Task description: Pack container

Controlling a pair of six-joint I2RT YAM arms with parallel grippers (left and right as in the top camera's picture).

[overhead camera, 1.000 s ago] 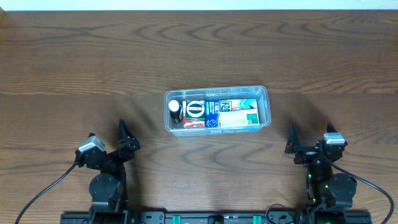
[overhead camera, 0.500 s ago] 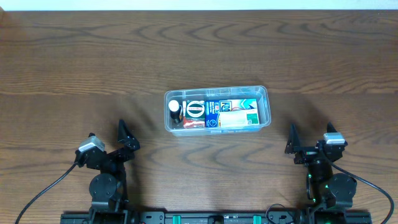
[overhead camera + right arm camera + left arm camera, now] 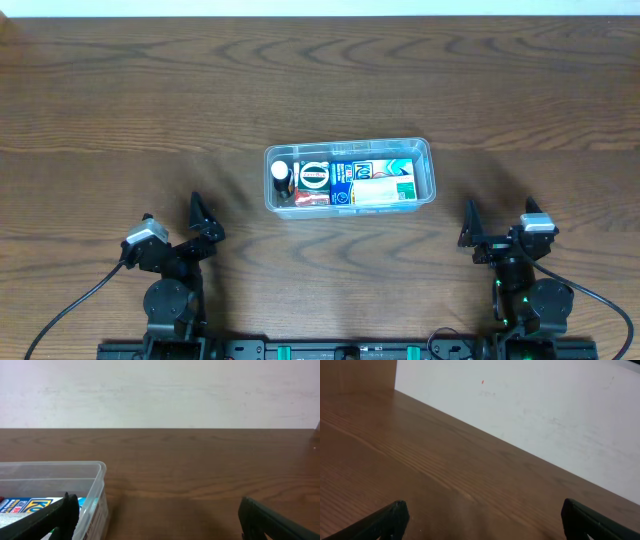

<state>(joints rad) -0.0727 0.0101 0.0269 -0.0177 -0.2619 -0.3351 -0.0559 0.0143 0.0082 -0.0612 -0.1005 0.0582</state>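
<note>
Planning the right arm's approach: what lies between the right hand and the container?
Nothing: the overhead view shows only bare wooden table between the right hand and the container.

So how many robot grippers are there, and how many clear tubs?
Grippers: 2, the left gripper and the right gripper, both open and empty
Clear container: 1
Total: 3
</note>
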